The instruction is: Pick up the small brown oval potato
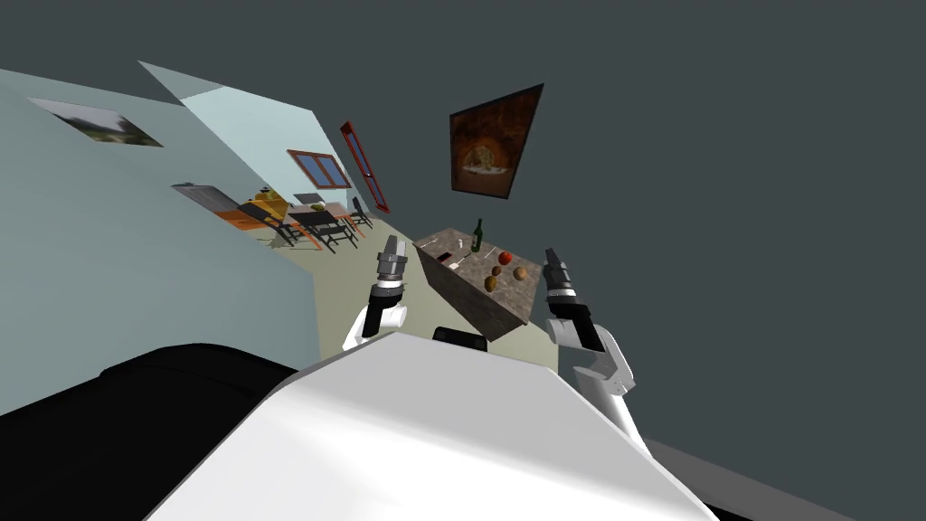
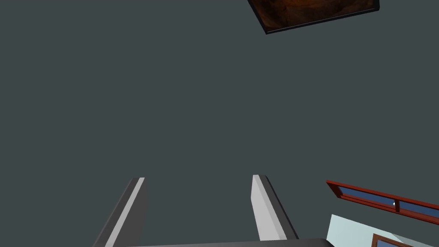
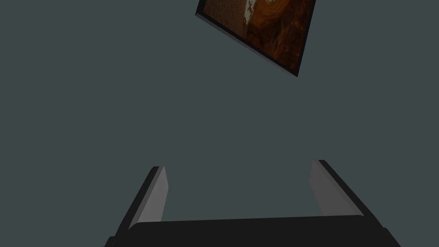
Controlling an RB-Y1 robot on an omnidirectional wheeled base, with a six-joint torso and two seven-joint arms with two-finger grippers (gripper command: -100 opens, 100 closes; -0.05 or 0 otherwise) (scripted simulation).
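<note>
Potato (image 1: 496, 270) on the table (image 1: 526, 291), both grippers spread wide and empty.
It is probably the smallest brown lump, just beside the red apple (image 1: 505, 258). The left gripper (image 1: 391, 242) and right gripper (image 1: 551, 257) point up either side of the table, so tip one down over it, fingers astride its narrow width.

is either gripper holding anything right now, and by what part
Nothing is held. The left gripper and the right gripper are both open and empty, raised near the table.
</note>
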